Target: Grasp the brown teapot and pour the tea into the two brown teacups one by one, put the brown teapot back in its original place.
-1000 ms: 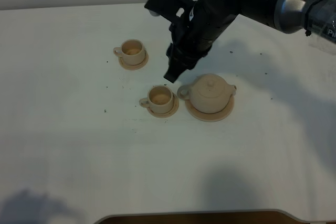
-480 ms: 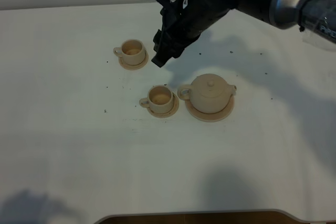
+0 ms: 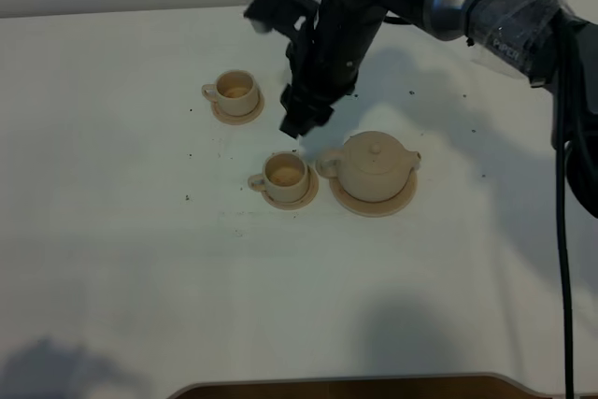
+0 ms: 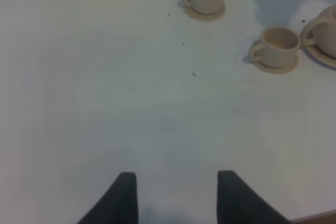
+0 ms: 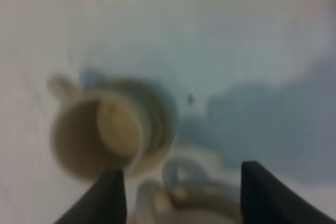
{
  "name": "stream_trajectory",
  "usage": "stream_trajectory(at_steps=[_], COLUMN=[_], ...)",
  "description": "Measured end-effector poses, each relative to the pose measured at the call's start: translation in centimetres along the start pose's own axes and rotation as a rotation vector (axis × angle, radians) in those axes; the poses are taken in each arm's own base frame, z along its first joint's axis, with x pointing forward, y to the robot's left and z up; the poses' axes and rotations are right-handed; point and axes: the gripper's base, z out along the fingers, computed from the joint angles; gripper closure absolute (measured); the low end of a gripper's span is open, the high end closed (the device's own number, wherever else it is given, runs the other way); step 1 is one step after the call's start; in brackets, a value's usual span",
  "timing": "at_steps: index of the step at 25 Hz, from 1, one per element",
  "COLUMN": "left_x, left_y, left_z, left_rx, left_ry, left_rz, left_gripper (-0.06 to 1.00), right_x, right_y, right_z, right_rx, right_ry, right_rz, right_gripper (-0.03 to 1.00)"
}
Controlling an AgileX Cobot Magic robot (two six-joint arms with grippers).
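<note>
Listing from the near edge of the table (image 3: 112, 259) towards the far one.

Item 1: my left gripper (image 4: 173, 198). It is parked high over bare tabletop by an edge, well apart from the crockery. Fingers spread, nothing between them and nothing touched. I judge it is kept back so it stays out of the working arm's way.

Item 2: near teacup (image 3: 285, 173). It stands upright on its small saucer (image 3: 291, 199) about mid-table, with its handle turned away from the pot. Its inside looks tan, but I cannot tell whether that is tea.

Item 3: brown teapot (image 3: 374, 165). It stands upright with its lid on, seated squarely on the wide saucer (image 3: 374, 205) just beside the near teacup. The loop handle (image 3: 327, 164) faces that cup and the spout points the other way. The pot is in its home place.

Item 4: my right gripper (image 3: 301, 123). It hangs above the table just beyond the near teacup, on the pot's handle side. Jaws are spread as wide as they go, empty and touching nothing. My wrist view shows cup and handle blurred below the fingers. I judge it is placed to work at the handle.

Item 5: far teacup (image 3: 235, 91). It stands upright on its own saucer, nearer the far edge and well apart from the pot.
</note>
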Motion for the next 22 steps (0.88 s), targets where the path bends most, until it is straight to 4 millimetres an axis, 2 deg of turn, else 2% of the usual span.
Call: stream_trajectory(at_steps=[5, 11, 15, 22], left_x=[0.0, 0.0, 0.0, 0.0], left_y=[0.0, 0.0, 0.0, 0.0], left_z=[0.0, 0.0, 0.0, 0.0], left_rx=[0.0, 0.0, 0.0, 0.0], left_ry=[0.0, 0.0, 0.0, 0.0], left_rz=[0.0, 0.0, 0.0, 0.0], left_gripper=[0.59, 0.59, 0.59, 0.59], right_x=[0.5, 0.2, -0.1, 0.2], right_y=[0.3, 1.6, 2.4, 2.5], right_z=[0.1, 1.0, 1.8, 2.0], right_rx=[-0.021, -0.022, -0.035, -0.048], right_ry=[0.066, 0.109, 0.12, 0.154], right_rz=[-0.108, -0.22, -0.246, -0.253], right_gripper=[0.46, 0.46, 0.47, 0.47])
